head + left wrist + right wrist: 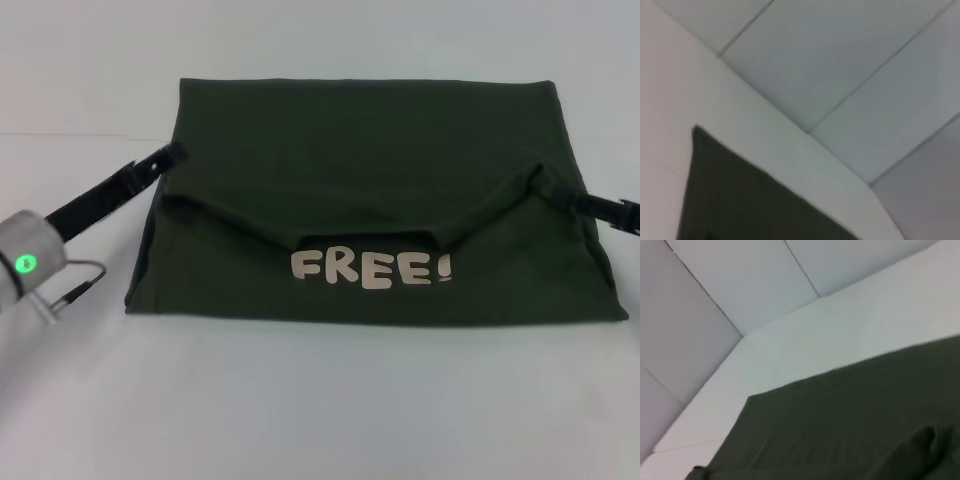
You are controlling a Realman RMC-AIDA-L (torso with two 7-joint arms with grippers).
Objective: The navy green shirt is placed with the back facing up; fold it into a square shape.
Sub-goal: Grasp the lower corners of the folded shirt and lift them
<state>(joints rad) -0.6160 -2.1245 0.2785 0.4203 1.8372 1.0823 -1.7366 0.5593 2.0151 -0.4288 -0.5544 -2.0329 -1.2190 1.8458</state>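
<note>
- Navy green shirt (370, 150): lay flat at the middle of the table (320, 400), already reduced to a wide rectangle, its far edge straight and its near edge running parallel to the table's front.
- Upper layer: a fold of cloth was raised across the width, loose at both side ends and sagging in the middle; below the sag the pale lettering "FREE!" (372, 269) showed on the layer underneath.
- Left tool (172, 155): at the shirt's left edge, about midway along it, open beside the raised fold where the cloth peaked; the arm ran back toward the near left, a green light on its wrist housing.
- Right tool (568, 196): at the shirt's right edge, open at the opposite end of the same fold, only the dark finger section reaching in from the frame's side.
- Wrist views: each showed dark cloth against the pale table with wall panels beyond; neither showed its own fingers.
- Progress, as judged: sleeves and sides appeared tucked in, and a lengthwise fold had been released.
- Remaining, as judged: likely one crosswise fold, since the shape was wider than deep rather than square.
</note>
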